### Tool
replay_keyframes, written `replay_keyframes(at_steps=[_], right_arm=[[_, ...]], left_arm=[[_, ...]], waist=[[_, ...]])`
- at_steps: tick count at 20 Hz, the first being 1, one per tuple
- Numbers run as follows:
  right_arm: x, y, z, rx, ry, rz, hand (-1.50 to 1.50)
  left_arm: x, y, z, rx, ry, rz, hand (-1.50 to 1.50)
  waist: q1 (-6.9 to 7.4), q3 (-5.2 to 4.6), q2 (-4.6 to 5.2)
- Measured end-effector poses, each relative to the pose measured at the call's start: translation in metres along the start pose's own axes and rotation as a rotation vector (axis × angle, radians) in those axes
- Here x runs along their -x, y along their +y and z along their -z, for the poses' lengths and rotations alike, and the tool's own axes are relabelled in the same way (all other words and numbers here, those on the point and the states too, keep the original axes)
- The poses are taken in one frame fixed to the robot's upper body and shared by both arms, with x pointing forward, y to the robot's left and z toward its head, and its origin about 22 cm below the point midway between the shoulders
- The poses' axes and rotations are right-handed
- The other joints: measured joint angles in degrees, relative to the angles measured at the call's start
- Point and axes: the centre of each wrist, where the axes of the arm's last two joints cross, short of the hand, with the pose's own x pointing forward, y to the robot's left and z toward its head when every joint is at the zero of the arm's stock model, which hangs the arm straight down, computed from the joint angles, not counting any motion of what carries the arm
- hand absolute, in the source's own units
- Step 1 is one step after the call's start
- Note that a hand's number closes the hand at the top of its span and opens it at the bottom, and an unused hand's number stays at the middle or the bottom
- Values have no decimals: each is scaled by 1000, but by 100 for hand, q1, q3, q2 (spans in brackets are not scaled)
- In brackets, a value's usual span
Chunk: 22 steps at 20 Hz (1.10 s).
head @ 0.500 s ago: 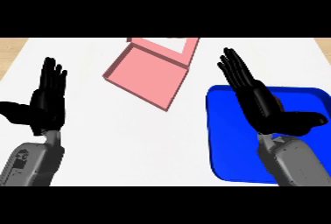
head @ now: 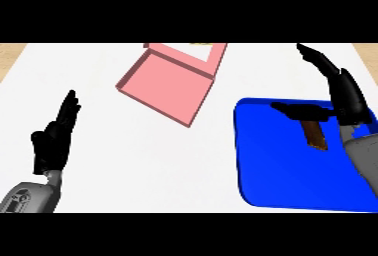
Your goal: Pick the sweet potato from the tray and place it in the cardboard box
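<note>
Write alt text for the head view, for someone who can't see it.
The right robot hand hangs open over a brown sweet potato on a blue tray at right. A pink box lies open at top centre, and the left robot hand rests open at left.

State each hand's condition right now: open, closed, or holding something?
Left hand: open, fingers straight, holding nothing.
Right hand: open by the sweet potato in the tray, not curled round it.
</note>
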Motion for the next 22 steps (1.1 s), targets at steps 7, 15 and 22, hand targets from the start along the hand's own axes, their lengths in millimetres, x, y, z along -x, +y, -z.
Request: replay_keyframes(at_steps=[7, 15, 22], right_arm=[[40, -10, -11, 165, 34, -190, -150], [27, -47, -1, -113, 176, -620, -150], [1, -39, 6, -439, 422, -877, -150]], left_arm=[[7, -1, -26, 61, 58, 68, 0], [10, 4, -33, 69, 75, 82, 0], [7, 2, -34, 72, 77, 86, 0]], waist=[[7, 29, -41], [-23, 6, -84], [-25, 3, -90]])
